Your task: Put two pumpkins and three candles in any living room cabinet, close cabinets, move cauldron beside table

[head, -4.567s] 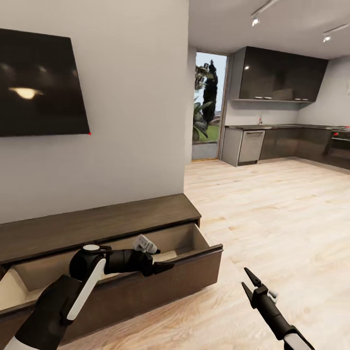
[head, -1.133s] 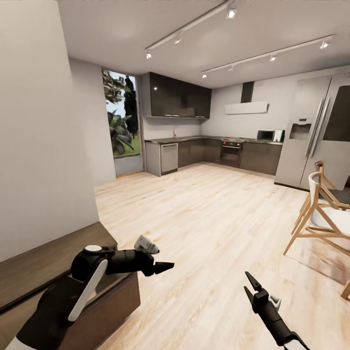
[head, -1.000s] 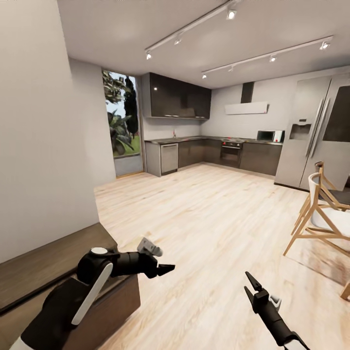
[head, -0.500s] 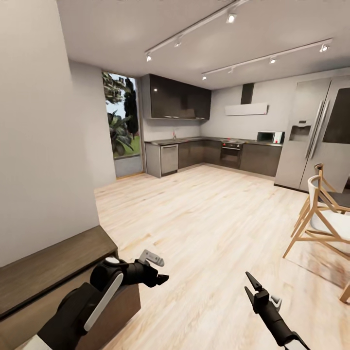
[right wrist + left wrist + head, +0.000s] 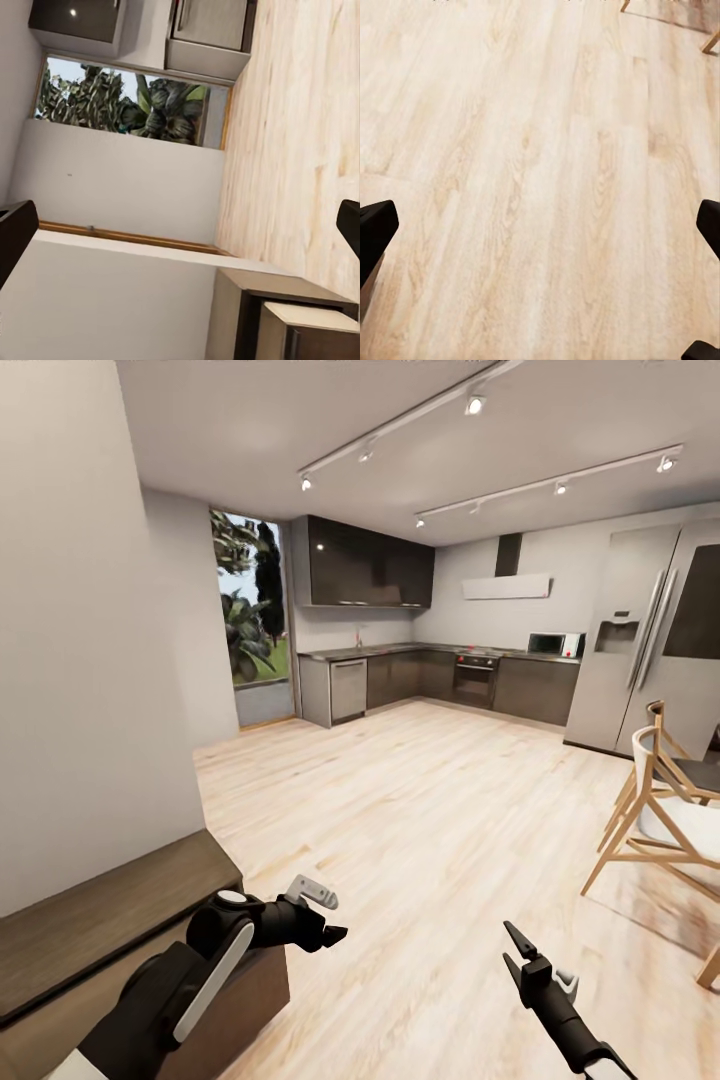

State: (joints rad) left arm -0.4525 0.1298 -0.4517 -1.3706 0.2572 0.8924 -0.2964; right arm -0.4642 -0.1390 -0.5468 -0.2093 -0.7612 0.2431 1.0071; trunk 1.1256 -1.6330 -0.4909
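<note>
The dark brown cabinet (image 5: pixel 100 920) runs along the wall at lower left. Its end also shows in the right wrist view (image 5: pixel 289 283), with a pale wood panel beside the dark frame. My left gripper (image 5: pixel 336 933) hangs open just past the cabinet's end, over bare floor, holding nothing. In the left wrist view its fingertips (image 5: pixel 375 229) stand wide apart above the floorboards. My right gripper (image 5: pixel 510 946) is open and empty at lower right. The pumpkins, candles, cauldron and table are out of view.
Pale wood floor (image 5: pixel 430 810) stretches ahead to a dark kitchen (image 5: pixel 440 675) and a tall window (image 5: pixel 245 620). Wooden chairs (image 5: pixel 655 810) stand at the right and a steel fridge (image 5: pixel 640 650) behind them. A white wall (image 5: pixel 90 690) rises at the left.
Since 4.6 s ago the view has swung right, from the wall TV and open drawer to the kitchen. In the last second my left arm drew back and dropped slightly; the right has not moved.
</note>
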